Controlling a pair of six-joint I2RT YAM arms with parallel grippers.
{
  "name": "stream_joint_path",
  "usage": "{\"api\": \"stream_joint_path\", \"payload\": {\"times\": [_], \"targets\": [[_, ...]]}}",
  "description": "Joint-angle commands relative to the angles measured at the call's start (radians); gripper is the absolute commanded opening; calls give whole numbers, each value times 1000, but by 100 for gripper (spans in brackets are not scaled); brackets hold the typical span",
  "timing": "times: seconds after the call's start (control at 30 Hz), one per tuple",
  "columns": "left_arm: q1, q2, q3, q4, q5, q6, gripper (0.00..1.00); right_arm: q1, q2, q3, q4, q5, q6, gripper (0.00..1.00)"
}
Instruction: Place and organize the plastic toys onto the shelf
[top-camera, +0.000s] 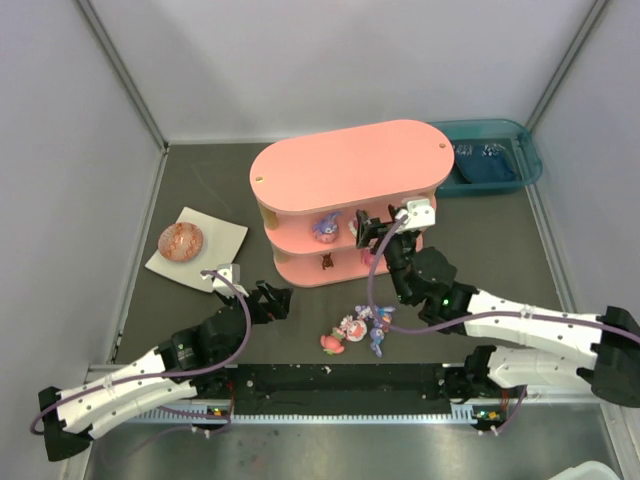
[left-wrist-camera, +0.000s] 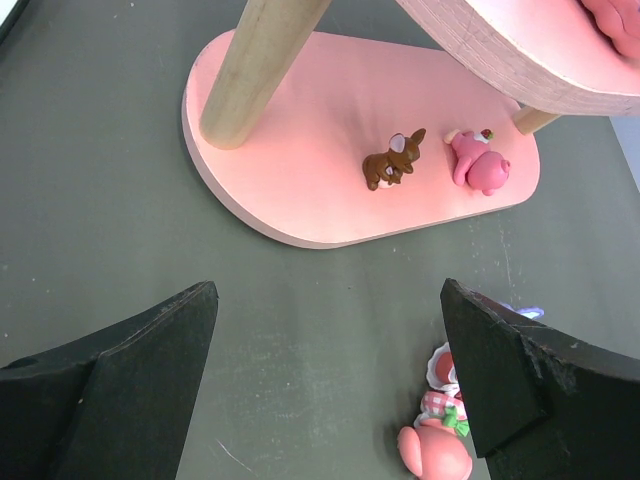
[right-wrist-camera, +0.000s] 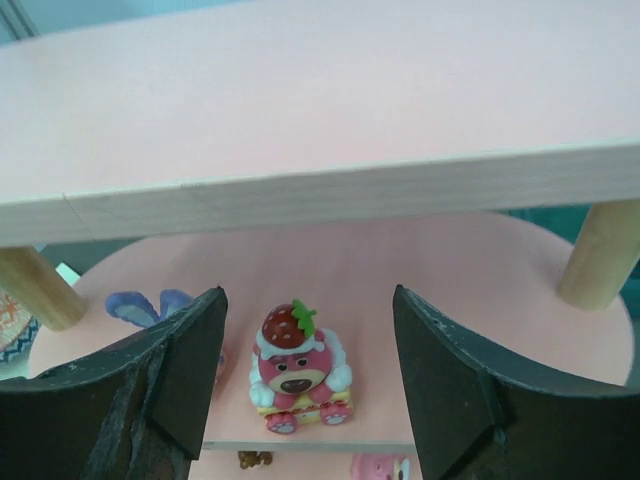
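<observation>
The pink three-tier shelf (top-camera: 350, 165) stands at mid-table. My right gripper (top-camera: 366, 229) is open at the front of its middle tier (right-wrist-camera: 470, 270). Its fingers stand either side of a pink bear toy with a strawberry hat (right-wrist-camera: 297, 368), not touching it. A blue-purple toy (right-wrist-camera: 140, 305) stands to the bear's left (top-camera: 325, 228). A brown toy (left-wrist-camera: 393, 158) and a pink toy (left-wrist-camera: 478, 163) sit on the bottom tier (left-wrist-camera: 290, 130). Several loose toys (top-camera: 357, 328) lie on the table in front. My left gripper (top-camera: 272, 300) is open and empty, left of them; one pink toy (left-wrist-camera: 433, 452) lies by its right finger.
A brown-red speckled ball (top-camera: 181, 240) sits on a white square plate (top-camera: 228, 238) at the left. A teal bin (top-camera: 520, 150) stands at the back right behind the shelf. Grey walls close in the table on three sides.
</observation>
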Motion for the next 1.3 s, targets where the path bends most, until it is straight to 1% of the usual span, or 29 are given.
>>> {"api": "stream_joint_path", "payload": {"times": [0.0, 0.03, 0.07, 0.1, 0.13, 0.17, 0.2, 0.23, 0.27, 0.33, 0.37, 0.4, 0.43, 0.47, 0.5, 0.57, 0.6, 0.67, 0.7, 0.77, 0.83, 1.0, 1.07, 1.13, 1.2, 1.27], "targets": [[-5, -8, 4, 13, -20, -3, 99, -8, -128, -11, -62, -56, -6, 69], [-5, -8, 2, 11, -21, -8, 99, -6, -190, -29, -75, -70, -4, 71], [-5, -6, 1, 11, -20, -11, 99, -6, -221, -48, -87, -80, -5, 76], [-5, -7, 1, 13, -18, -14, 99, -8, -262, -84, -102, -97, -4, 78], [-4, -6, -1, 13, -18, -22, 99, -8, -298, -97, -165, -109, -1, 81], [-5, -7, -4, 13, -17, -25, 99, -6, -371, -106, -211, -125, 4, 82], [-5, -8, -5, 13, -18, -29, 99, -6, -402, -115, -272, -148, 25, 82], [-5, -4, -7, 13, -20, -35, 99, -8, -430, -120, -379, -160, 39, 83], [-5, -4, -9, 13, -23, -37, 99, -6, -483, -123, -447, -171, 60, 83], [-5, 14, -6, 8, -28, -40, 99, 0, -525, -140, -545, -165, 148, 83], [-5, 22, -1, 6, -31, -39, 99, 14, -552, -152, -634, -154, 184, 84], [-5, 31, 2, 8, -32, -37, 99, 24, -565, -180, -662, -125, 262, 84], [-5, 52, 10, 11, -32, -38, 99, 40, -571, -193, -694, -113, 302, 83], [-5, 63, 14, 13, -26, -37, 99, 56, -573, -207, -730, -102, 339, 83], [-5, 74, 17, 20, -22, -28, 99, 105, -564, -235, -744, -73, 403, 84], [-5, 104, 28, 38, -6, -20, 99, 167, -533, -259, -760, -27, 470, 83], [-5, 112, 31, 45, 4, -16, 99, 222, -496, -276, -776, 5, 543, 83], [-5, 137, 36, 54, 15, -14, 99, 248, -458, -293, -787, 9, 629, 83], [-5, 143, 37, 55, 17, -14, 99, 253, -441, -313, -796, -1, 730, 83], [-5, 154, 37, 65, 25, -11, 99, 253, -406, -356, -781, -4, 844, 81], [-5, 163, 33, 85, 29, -3, 99, 253, -367, -375, -736, -5, 866, 77], [-5, 195, 36, 123, 43, 17, 99, 253, -283, -347, -708, -47, 878, 69], [-5, 204, 37, 134, 44, 20, 99, 253, -255, -346, -702, -57, 905, 63], [-5, 216, 39, 141, 48, 23, 99, 254, -244, -345, -748, -53, 942, 58], [-5, 216, 39, 141, 49, 18, 99, 253, -240, -338, -818, -22, 1039, 54], [-5, 213, 34, 144, 52, 15, 99, 253, -240, -330, -871, -13, 1079, 52]]}}
